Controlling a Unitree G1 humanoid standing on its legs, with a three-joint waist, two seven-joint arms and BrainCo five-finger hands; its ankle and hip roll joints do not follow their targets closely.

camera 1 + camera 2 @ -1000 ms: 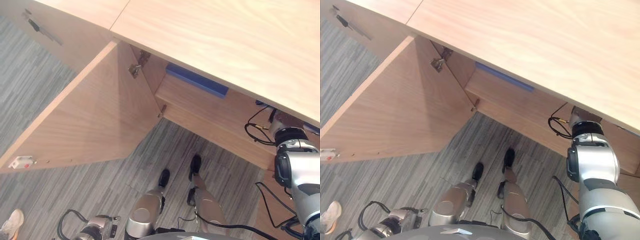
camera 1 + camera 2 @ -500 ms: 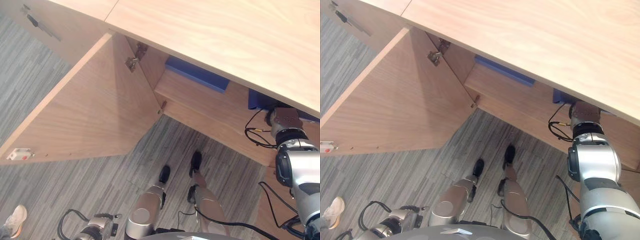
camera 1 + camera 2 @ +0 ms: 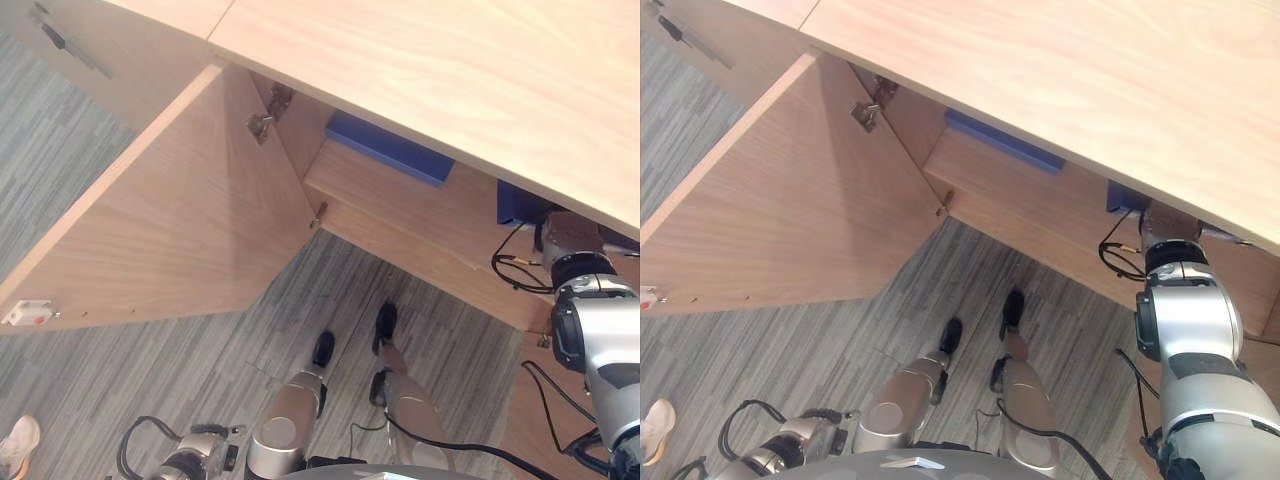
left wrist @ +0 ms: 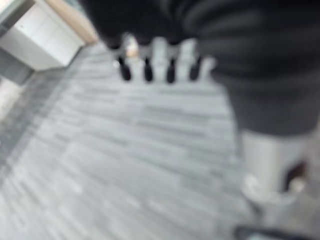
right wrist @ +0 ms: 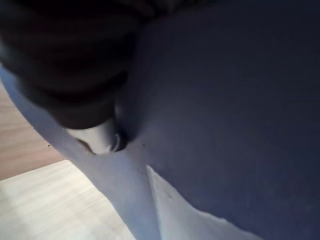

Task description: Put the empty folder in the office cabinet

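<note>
The office cabinet stands with its door (image 3: 180, 230) swung wide to the left. A blue folder (image 3: 390, 148) lies flat on the inner shelf (image 3: 420, 210). My right arm reaches under the cabinet top (image 3: 450, 70), where a second blue folder's corner (image 3: 518, 203) shows beside the wrist. In the right wrist view that folder (image 5: 225, 125) lies very close and my right hand's thumb (image 5: 102, 137) is pressed on it. My left hand (image 4: 160, 55) hangs over the carpet with straight fingers and holds nothing.
A shut cabinet door with a dark handle (image 3: 70, 50) is at the upper left. Grey striped carpet (image 3: 130, 380) spreads below the open door. A person's shoe (image 3: 15, 445) shows at the lower left edge.
The whole view has shifted a little. A blue folder's corner has come into sight beside my right wrist under the cabinet top. The left arm has stayed low.
</note>
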